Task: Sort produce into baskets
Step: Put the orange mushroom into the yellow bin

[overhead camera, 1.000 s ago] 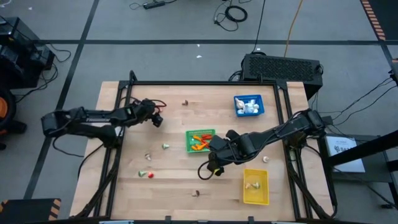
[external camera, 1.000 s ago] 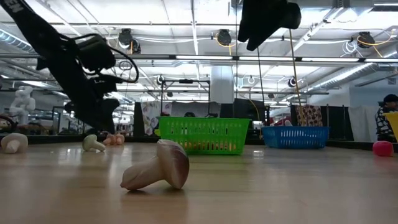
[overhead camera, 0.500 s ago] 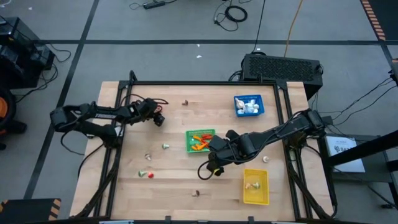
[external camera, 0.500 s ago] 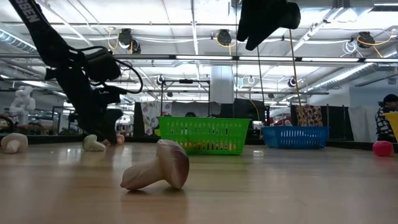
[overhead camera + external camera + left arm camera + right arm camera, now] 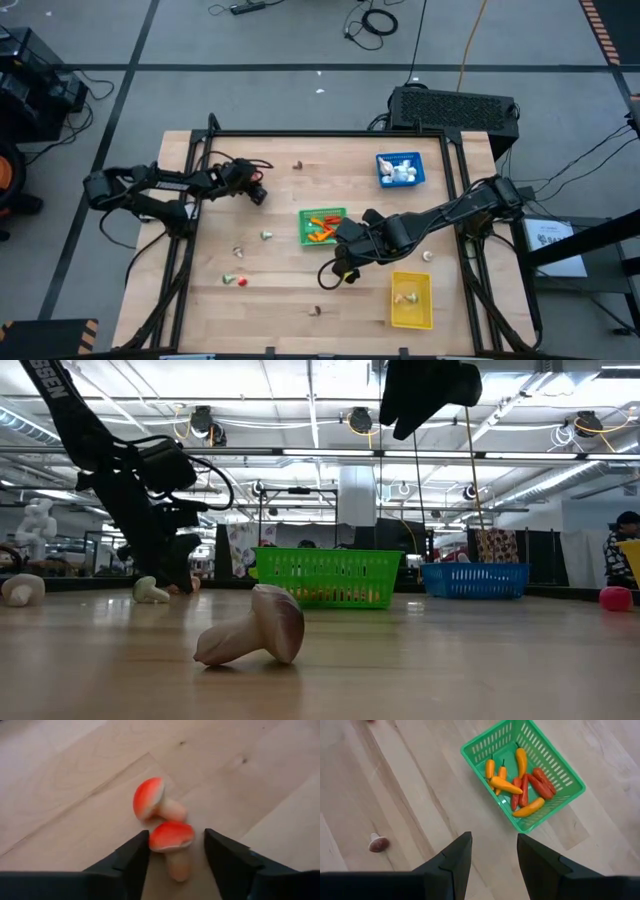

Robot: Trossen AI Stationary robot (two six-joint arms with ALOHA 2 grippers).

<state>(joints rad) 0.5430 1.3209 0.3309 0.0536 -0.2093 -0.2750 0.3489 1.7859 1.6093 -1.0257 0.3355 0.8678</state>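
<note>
Left gripper (image 5: 172, 851) is set low at the table's (image 5: 290, 300) ten o'clock, fingers parted around a red-capped mushroom (image 5: 171, 840), not clenched; a second mushroom (image 5: 152, 802) lies just beyond. Right gripper (image 5: 492, 852) is held released near centre, with the green basket (image 5: 570, 782) of peppers (image 5: 520, 785) at its eleven o'clock.

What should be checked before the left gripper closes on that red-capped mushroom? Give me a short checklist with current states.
1. Left gripper straddles the nearer red-capped mushroom: ok.
2. Fingers open, not yet clamped: ok.
3. Second red-capped mushroom clear of the grip: not ok, it lies right against the first.
4. Fingers down at table level: ok.
5. Right gripper out of the way, open near the green basket: ok.
6. Which basket takes mushrooms: cannot tell.
</note>
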